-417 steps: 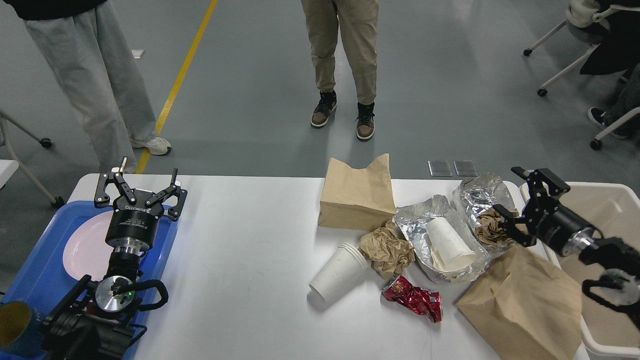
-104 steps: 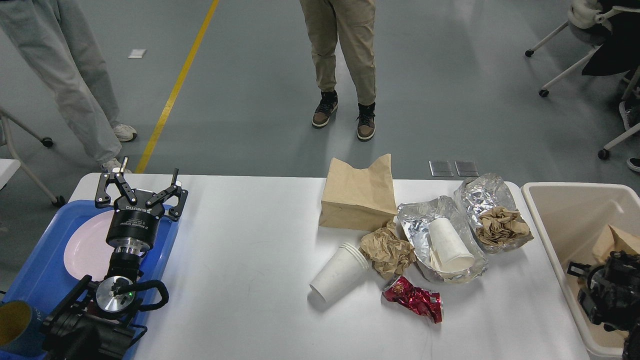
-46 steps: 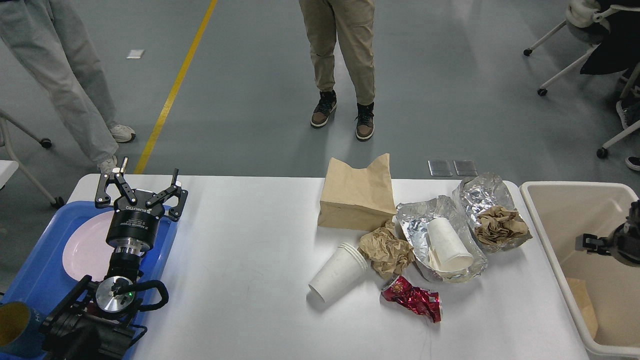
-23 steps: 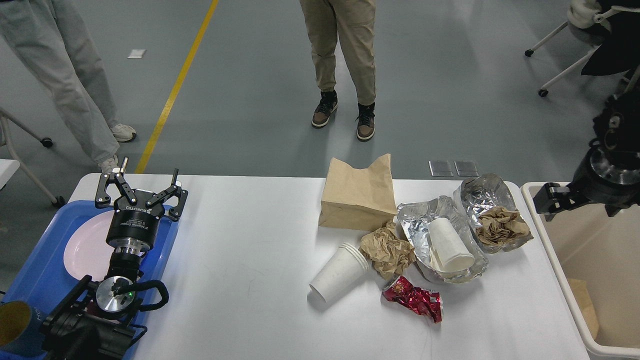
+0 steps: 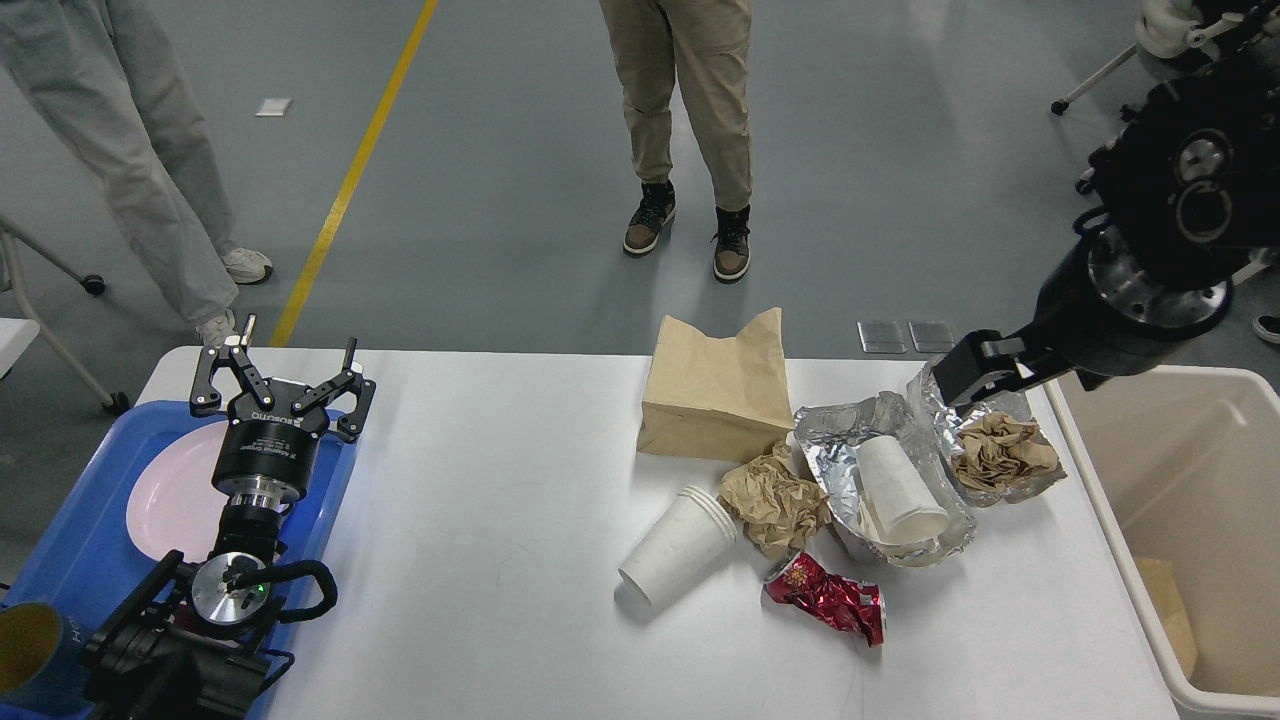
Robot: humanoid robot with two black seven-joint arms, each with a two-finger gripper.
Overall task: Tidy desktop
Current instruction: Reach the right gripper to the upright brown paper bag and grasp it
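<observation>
The desktop fills the lower part of my head view, white and smooth, with the litter gathered toward its right end. At its left edge sits a blue tray holding a pink plate, and my left gripper hangs over the tray's far right corner with its fingers spread, holding nothing. Moving right, the middle of the desktop is bare, then a brown paper bag stands near the far edge. In front of it lie stacked white cups on their side, a crumpled brown paper touching them, and a crushed red can nearest me. Beside those, a foil sheet cradles another white cup, and a second foil wrap holds a brown paper wad. My right gripper hovers over that far foil; it is seen end-on, so I cannot tell whether its fingers are apart. A beige bin stands off the right edge. I judge all this light and crushable: foil slippery and springy, so I would pinch a bunched fold; cups by the rim.
</observation>
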